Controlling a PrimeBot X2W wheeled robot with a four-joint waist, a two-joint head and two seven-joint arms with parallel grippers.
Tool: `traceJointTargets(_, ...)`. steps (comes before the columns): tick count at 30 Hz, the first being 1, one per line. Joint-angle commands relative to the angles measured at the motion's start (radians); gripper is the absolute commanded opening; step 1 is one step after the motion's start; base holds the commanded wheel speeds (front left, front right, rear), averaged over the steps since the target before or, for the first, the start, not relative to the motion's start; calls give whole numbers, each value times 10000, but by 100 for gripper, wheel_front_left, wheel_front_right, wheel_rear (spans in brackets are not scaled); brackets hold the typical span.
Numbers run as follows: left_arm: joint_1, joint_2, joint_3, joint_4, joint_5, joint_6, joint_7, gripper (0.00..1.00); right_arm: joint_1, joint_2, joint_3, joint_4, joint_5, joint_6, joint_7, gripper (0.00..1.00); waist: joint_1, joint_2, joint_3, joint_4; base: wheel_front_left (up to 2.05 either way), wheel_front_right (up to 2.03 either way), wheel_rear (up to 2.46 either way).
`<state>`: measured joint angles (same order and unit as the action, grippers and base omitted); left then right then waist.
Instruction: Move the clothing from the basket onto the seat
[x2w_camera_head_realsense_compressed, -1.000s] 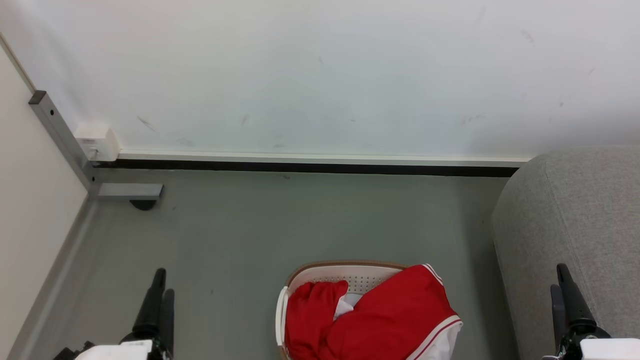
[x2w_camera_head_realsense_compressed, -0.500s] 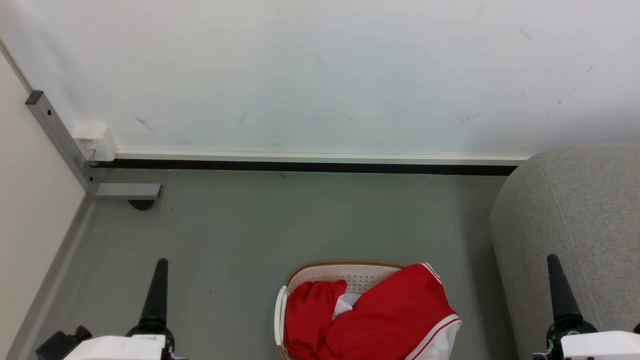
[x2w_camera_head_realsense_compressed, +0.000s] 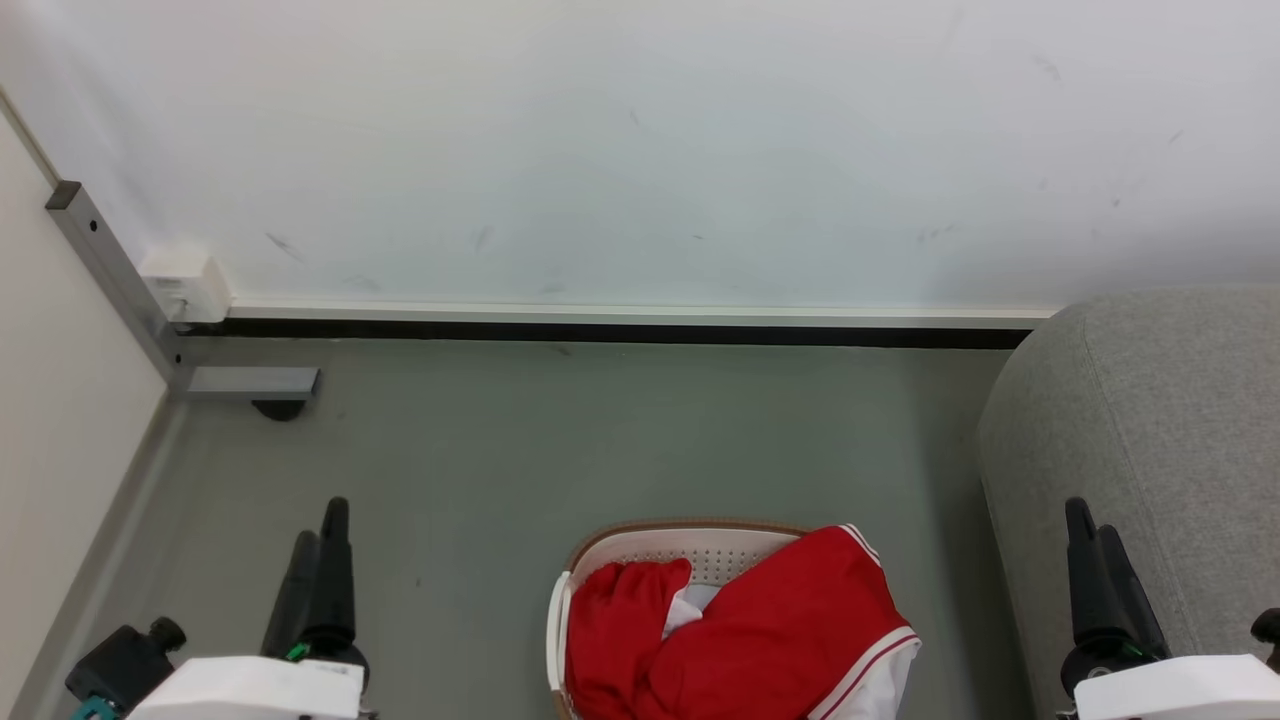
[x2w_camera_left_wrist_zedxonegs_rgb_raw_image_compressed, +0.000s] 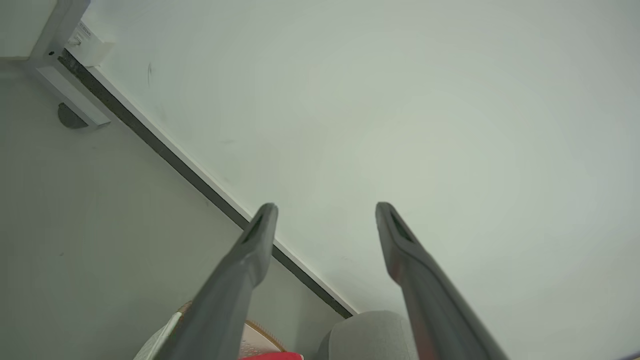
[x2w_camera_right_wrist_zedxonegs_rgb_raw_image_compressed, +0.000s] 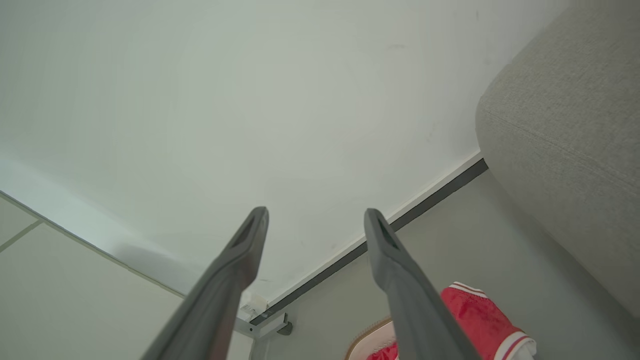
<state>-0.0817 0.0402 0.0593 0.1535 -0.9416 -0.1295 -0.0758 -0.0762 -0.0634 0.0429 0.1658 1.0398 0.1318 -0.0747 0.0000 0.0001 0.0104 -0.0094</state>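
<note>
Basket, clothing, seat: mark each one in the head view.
basket (x2w_camera_head_realsense_compressed: 655, 548), head view, pale far inner wall.
clothing (x2w_camera_head_realsense_compressed: 790, 630), head view, broad red fabric panel.
seat (x2w_camera_head_realsense_compressed: 1150, 420), head view, rounded grey end.

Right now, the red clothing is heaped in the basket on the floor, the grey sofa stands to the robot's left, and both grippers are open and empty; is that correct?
Only the side is wrong: the head view shows the sofa to the robot's right. The clothing is heaped in the basket on the floor, and the left gripper and right gripper are open and empty.
</note>
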Motion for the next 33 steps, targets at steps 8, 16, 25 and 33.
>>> traceJointTargets(8,-147,89,-214,-285,2057,245,-341,100,-182,-113,164,-50,-1876,-9,-348,100,0,-1,6,-49,0,0,0)
traceJointTargets(16,-85,96,-498,-275,3503,469,-566,100,-183,-83,214,8,-3011,-10,-576,100,0,-1,3,-82,0,0,0)
traceJointTargets(25,-49,105,-726,-193,4753,540,-807,100,-209,-39,233,278,-4073,-12,-820,100,0,-1,30,-91,0,0,0)
traceJointTargets(33,-12,112,-833,-173,5567,543,-1010,100,-243,-2,280,322,-4820,-13,-1019,100,0,-1,-16,-94,0,0,0)
